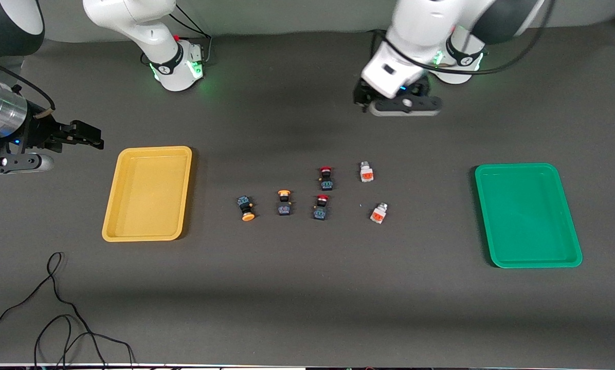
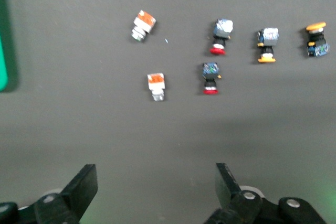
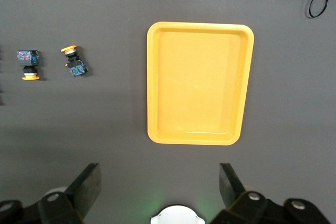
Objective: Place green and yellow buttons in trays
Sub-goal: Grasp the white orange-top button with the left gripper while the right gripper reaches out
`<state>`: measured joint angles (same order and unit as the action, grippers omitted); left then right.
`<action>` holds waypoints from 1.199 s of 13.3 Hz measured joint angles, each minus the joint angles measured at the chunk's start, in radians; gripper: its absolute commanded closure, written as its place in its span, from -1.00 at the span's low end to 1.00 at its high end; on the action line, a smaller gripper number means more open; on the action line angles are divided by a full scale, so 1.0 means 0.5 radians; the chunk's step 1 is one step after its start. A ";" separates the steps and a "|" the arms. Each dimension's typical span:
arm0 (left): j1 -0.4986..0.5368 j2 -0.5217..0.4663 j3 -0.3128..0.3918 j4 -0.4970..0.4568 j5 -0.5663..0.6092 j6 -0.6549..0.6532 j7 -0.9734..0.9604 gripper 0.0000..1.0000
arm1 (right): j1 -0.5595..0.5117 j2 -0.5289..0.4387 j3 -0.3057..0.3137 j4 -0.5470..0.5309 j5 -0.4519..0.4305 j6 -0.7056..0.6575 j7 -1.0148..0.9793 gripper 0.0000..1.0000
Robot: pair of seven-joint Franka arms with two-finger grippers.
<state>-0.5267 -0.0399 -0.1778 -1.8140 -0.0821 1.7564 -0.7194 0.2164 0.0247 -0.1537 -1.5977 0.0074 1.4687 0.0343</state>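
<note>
Two black-bodied buttons with orange-yellow caps (image 1: 247, 208) (image 1: 284, 202) and two white-grey buttons with orange faces (image 1: 366, 172) (image 1: 379, 213) lie mid-table between the yellow tray (image 1: 148, 195) and the green tray (image 1: 526, 216). Both trays hold nothing. My left gripper (image 1: 361, 97) (image 2: 156, 184) is open and empty over bare table near its base. The left wrist view shows the white-grey ones (image 2: 143, 25) (image 2: 156, 86) and the yellow-capped ones (image 2: 267, 44) (image 2: 317, 39). My right gripper (image 1: 89, 137) (image 3: 160, 184) is open and empty, high up by the yellow tray (image 3: 200, 24).
Two black-bodied red-capped buttons (image 1: 326, 178) (image 1: 321, 207) lie among the others. A black cable (image 1: 55, 308) loops on the table near the front camera, at the right arm's end. The green tray's edge (image 2: 2, 51) shows in the left wrist view.
</note>
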 measured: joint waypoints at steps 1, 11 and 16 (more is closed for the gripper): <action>-0.063 0.016 -0.002 -0.008 0.049 0.007 -0.052 -0.99 | -0.001 0.000 -0.001 0.000 0.000 0.000 0.000 -1.00; -0.136 0.360 0.026 -0.547 0.142 0.893 -0.062 -0.99 | 0.037 0.036 0.018 -0.003 0.002 0.000 0.003 -0.99; -0.046 0.564 0.042 -0.884 0.145 1.588 0.071 -0.99 | 0.249 0.162 0.040 -0.006 0.118 0.072 0.318 -1.00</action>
<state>-0.5500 0.2420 -0.1568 -2.2557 -0.0098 2.5502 -0.6841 0.3409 0.1058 -0.1337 -1.6006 0.0663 1.5045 0.1934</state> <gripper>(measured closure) 0.000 0.000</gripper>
